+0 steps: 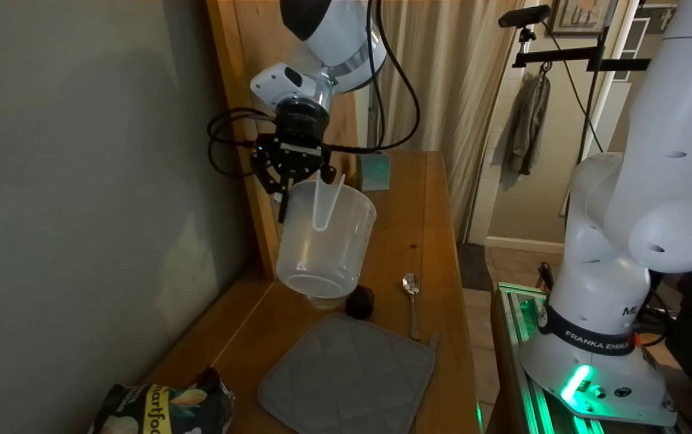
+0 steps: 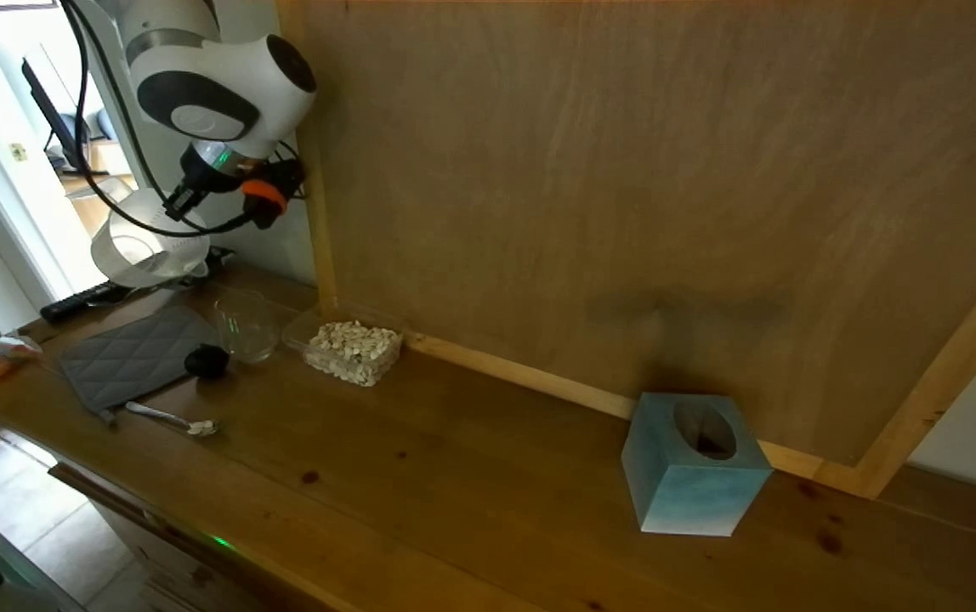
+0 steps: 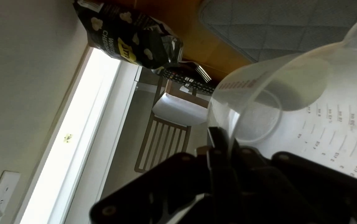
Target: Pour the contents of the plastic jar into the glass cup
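The plastic jar, a large translucent jug with red measuring marks, hangs above the counter, tilted. It shows in both exterior views point(image 1: 337, 253) point(image 2: 152, 259) and in the wrist view point(image 3: 293, 130). My gripper point(image 1: 286, 196) is shut on the jug's rim, which passes between the fingers in the wrist view point(image 3: 223, 143). I see no clear contents; a pale patch inside cannot be made out. The glass cup, a short clear tumbler point(image 2: 247, 331), stands upright on the counter. In an exterior view the jug mostly hides the glass cup point(image 1: 325, 303). The gripper is apart from it.
A small dark object point(image 2: 207, 362) stands beside the glass. A clear tub of oats point(image 2: 356, 353) lies by the wooden panel. Also here are a grey pot holder point(image 1: 349, 377), a spoon point(image 1: 411, 295), a snack bag point(image 1: 165, 407) and a tissue box point(image 2: 696, 476).
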{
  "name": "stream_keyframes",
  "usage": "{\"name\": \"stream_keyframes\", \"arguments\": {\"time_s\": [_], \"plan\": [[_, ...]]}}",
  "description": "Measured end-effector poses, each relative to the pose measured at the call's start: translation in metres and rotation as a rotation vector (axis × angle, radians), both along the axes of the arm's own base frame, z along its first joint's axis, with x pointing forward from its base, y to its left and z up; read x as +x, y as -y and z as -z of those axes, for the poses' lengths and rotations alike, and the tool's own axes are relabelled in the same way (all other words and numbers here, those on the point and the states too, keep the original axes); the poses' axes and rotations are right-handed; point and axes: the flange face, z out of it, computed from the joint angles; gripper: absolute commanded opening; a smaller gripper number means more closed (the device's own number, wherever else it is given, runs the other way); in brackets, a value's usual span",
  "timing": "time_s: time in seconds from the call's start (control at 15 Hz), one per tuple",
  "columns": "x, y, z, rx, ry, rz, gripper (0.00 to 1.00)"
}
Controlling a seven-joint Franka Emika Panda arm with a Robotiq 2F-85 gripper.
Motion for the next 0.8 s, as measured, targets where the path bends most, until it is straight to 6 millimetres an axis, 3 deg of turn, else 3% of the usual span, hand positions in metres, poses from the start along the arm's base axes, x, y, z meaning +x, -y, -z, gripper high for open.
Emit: {"name": "stream_keyframes", "arguments": {"time_s": [0.8], "plan": [[-0.0032, 0.0102, 0.006, 0.05, 0.0, -0.047, 0.01]]}}
